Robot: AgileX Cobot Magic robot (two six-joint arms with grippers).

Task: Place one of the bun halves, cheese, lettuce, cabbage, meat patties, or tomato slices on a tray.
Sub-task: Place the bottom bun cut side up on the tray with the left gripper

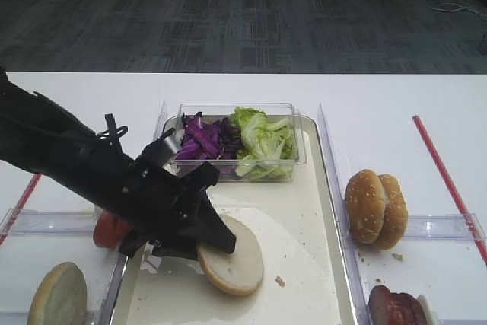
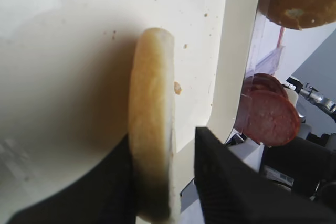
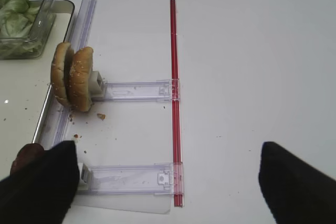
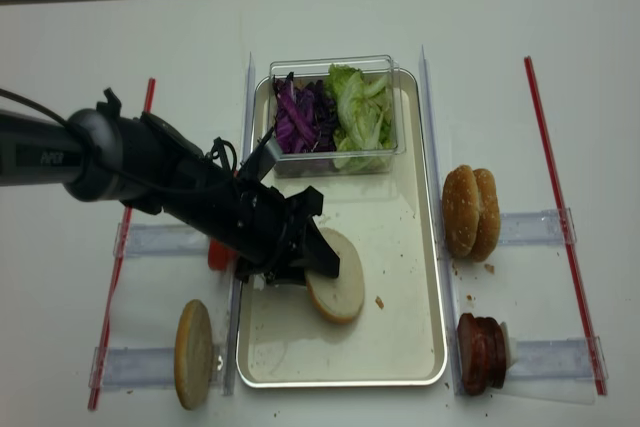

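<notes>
The left gripper point(image 4: 322, 265) is straddling the bun bottom point(image 4: 337, 290) with slackened jaws; the bun is lying cut-face up on the tray point(image 4: 400, 347).

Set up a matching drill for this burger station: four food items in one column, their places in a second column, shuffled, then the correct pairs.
Items:
1. flat bun bottom
2. purple cabbage
3. sesame bun halves
4. meat patties

Places:
A. standing on edge right of the tray, level with its middle
B. on the tray floor, between the left gripper's fingers
C. right of the tray's near corner
D. in the clear tub beside the lettuce

Pairs: 1-B, 2-D, 3-A, 4-C
</notes>
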